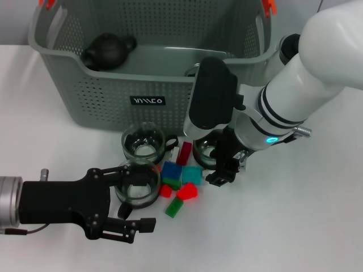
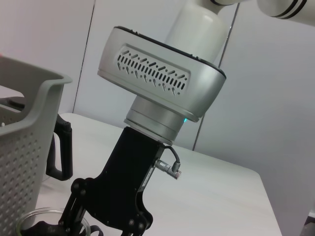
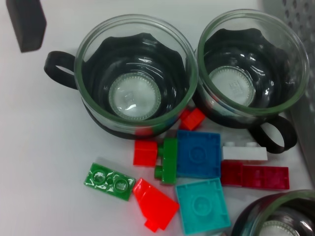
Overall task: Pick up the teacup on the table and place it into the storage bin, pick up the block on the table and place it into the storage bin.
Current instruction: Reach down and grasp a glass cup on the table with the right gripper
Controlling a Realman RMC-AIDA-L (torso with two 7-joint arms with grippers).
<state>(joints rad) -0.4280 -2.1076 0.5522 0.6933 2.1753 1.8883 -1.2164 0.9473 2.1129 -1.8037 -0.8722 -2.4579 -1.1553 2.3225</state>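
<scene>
Three glass teacups stand on the white table in front of the grey-green storage bin (image 1: 74,96). My left gripper (image 1: 148,196) is open, one black finger over the nearest teacup (image 1: 138,186) (image 3: 133,83) and the other in front of it. A second teacup (image 1: 143,141) (image 3: 246,73) stands just behind it. My right gripper (image 1: 227,167) (image 2: 101,228) hangs open over the third teacup (image 1: 207,150) (image 3: 275,219). Between the cups lie loose blocks: blue (image 1: 171,173) (image 3: 198,153), teal (image 1: 191,174) (image 3: 202,204), red (image 1: 187,192), green (image 1: 174,208) (image 3: 109,180) and dark red (image 1: 184,153).
A black teapot (image 1: 108,51) sits inside the bin at its far left. The bin has orange handle clips (image 1: 267,5) and a black label (image 1: 148,101). The bulky white right arm (image 1: 306,85) reaches across the bin's right front corner.
</scene>
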